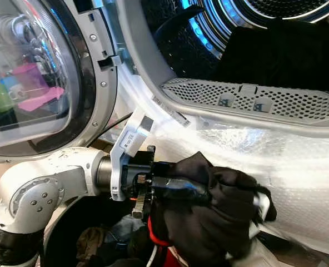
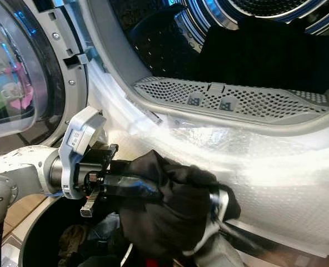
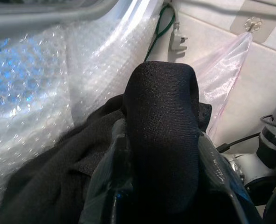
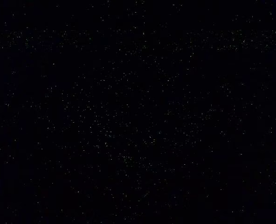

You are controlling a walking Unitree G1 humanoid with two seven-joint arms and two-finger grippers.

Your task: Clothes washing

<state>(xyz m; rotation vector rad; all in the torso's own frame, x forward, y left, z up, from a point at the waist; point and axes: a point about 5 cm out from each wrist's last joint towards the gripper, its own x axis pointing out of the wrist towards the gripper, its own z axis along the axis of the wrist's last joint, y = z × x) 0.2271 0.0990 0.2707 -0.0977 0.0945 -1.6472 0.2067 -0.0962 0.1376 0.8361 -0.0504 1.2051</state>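
Left gripper point(image 1: 209, 192) clutches bunched black garment point(image 1: 220, 217).

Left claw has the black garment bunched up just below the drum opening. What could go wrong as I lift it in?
1. The black garment drapes over the left claw and hangs below it; loose folds may catch on the perforated grey lip of the opening.
2. The bubble wrap across the machine's front sits right beside the cloth; the claw could drag or tear it.
3. The open door stands close to the left arm, so a wide swing may strike it.
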